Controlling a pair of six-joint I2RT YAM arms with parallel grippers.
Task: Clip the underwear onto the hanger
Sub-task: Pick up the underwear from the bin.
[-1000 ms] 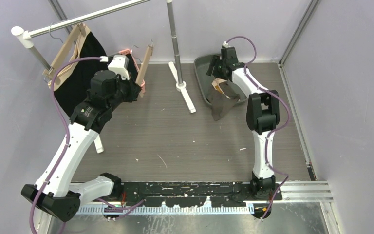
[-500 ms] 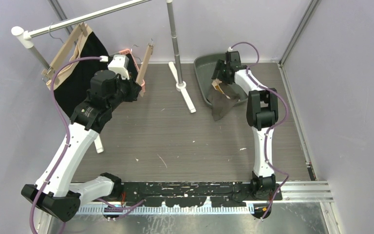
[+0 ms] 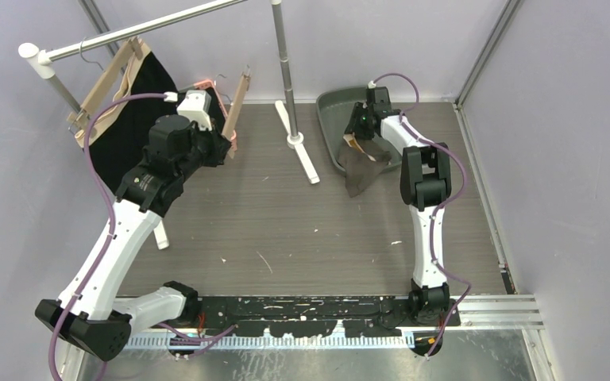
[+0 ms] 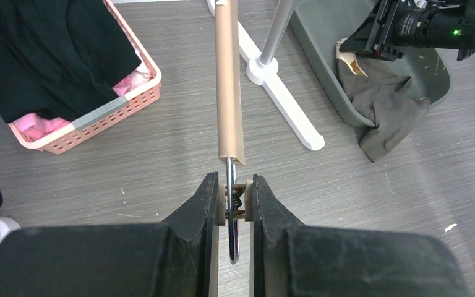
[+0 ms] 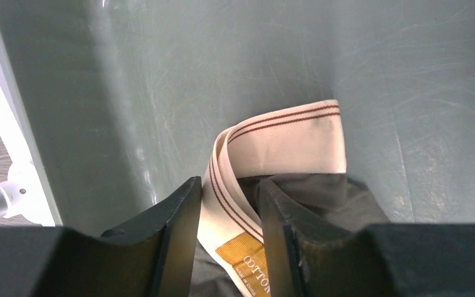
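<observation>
— Where does the underwear sit?

— The underwear (image 3: 363, 163), grey-brown, lies right of centre in the upper part of the overhead view. Half of it is inside the grey tray (image 3: 327, 111) and half spills over the tray's near rim onto the tabletop (image 3: 302, 230). Its cream striped waistband (image 5: 272, 154) stands folded in a loop inside the tray.

— Is any of it clipped?

— No. The hanger (image 4: 229, 80) is well apart from it, at upper left of the overhead view, with no cloth in it. As I judge it, the job is at its start: the cloth needs lifting out, carrying over and pinning under a clip.

— What has the hanger?

— The left hand (image 4: 234, 185) is clenched on the clip (image 4: 235, 207) at the hanger's near end. The wooden bar runs straight up the wrist view from between its fingers (image 4: 204, 204). That arm reaches up and rightward with its elbow raised, near the pink basket (image 4: 86, 117).

— And the other arm?

— It stretches up the right side, wrist bent down into the tray. The right hand (image 5: 226, 185) has a finger on either side of the waistband loop, and the gap is narrow. Whether it pinches the band yet, I cannot tell.

— So the pick-up is the step in hand?

— That's my reading.
</observation>
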